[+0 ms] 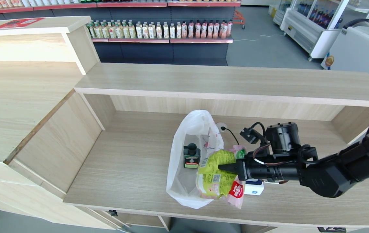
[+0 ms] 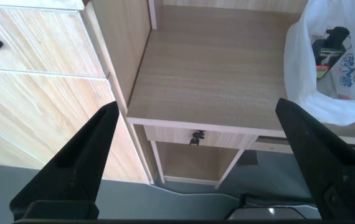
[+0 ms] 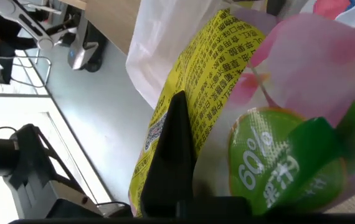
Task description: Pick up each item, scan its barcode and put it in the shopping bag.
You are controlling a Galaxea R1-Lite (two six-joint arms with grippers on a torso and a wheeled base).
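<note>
Nearest thing is the left gripper (image 2: 196, 106), held well above the level of the light wooden checkout counter (image 1: 123, 168) with its two black fingers spread wide apart and nothing between them. Up on the counter near the front edge, the right gripper (image 1: 223, 167) is clamped on a crinkly green-and-yellow plastic snack packet with pink edges (image 1: 215, 171), held right at the mouth of the thin white plastic shopping bag (image 1: 178, 181). A small white-and-blue box (image 1: 254, 187) sits just under that arm. Deeper in the bag stands a dark pump bottle (image 1: 191, 156). Way behind, a shelf row of drink bottles (image 1: 158, 30).
</note>
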